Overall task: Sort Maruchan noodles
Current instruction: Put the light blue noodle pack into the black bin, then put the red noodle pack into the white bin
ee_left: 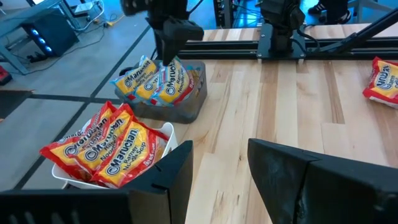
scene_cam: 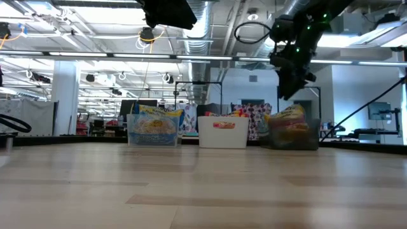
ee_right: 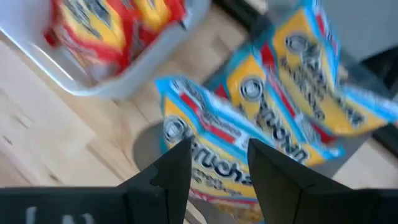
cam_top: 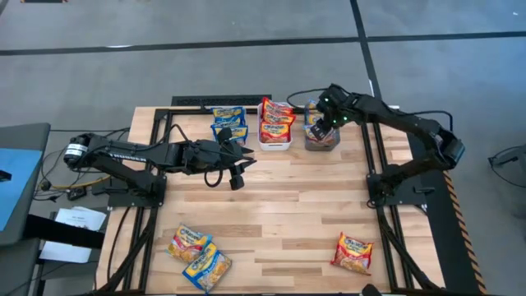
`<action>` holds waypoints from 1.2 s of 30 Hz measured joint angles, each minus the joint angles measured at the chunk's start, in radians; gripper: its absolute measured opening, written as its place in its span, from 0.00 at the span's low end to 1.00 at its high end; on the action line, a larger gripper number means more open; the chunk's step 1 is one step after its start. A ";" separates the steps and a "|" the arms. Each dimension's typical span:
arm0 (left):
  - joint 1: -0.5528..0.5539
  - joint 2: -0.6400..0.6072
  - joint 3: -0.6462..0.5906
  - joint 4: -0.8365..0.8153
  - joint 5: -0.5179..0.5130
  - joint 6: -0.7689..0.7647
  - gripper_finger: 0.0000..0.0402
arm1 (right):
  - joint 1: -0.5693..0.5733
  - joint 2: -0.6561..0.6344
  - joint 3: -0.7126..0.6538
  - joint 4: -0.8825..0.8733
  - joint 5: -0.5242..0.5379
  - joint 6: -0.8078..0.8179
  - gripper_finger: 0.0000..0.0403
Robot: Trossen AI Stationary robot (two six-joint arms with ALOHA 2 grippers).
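Maruchan packets stand on edge in three bins at the table's far edge: blue-and-yellow ones in the clear bin [cam_top: 229,124], red ones in the white bin [cam_top: 274,145], blue-and-orange ones [ee_right: 280,106] in the dark bin [cam_top: 322,145]. Three more lie flat near the near edge: two on the left [cam_top: 187,242] [cam_top: 208,268] and a red one on the right [cam_top: 353,252]. My right gripper [cam_top: 321,126] hangs open just above the dark bin's packets, its fingers [ee_right: 177,171] apart over one wrapper. My left gripper [cam_top: 237,174] is open and raised over the table's middle.
The right arm's base and frame [cam_top: 394,185] stand at the right edge, the left arm's base [cam_top: 136,189] at the left. Bare wood [cam_top: 288,205] lies between the bins and the loose packets. A cable loops behind the bins [cam_top: 300,97].
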 joint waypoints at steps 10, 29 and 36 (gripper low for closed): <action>0.000 0.000 0.000 0.000 0.000 -0.016 0.36 | -0.055 0.087 -0.001 -0.131 0.016 0.023 0.44; 0.000 0.000 0.000 -0.002 -0.026 0.012 0.36 | -0.025 0.084 0.091 -0.246 0.030 0.023 0.40; 0.000 -0.016 -0.001 -0.056 -0.143 0.091 0.36 | 0.053 0.083 0.193 -0.367 0.029 0.028 0.40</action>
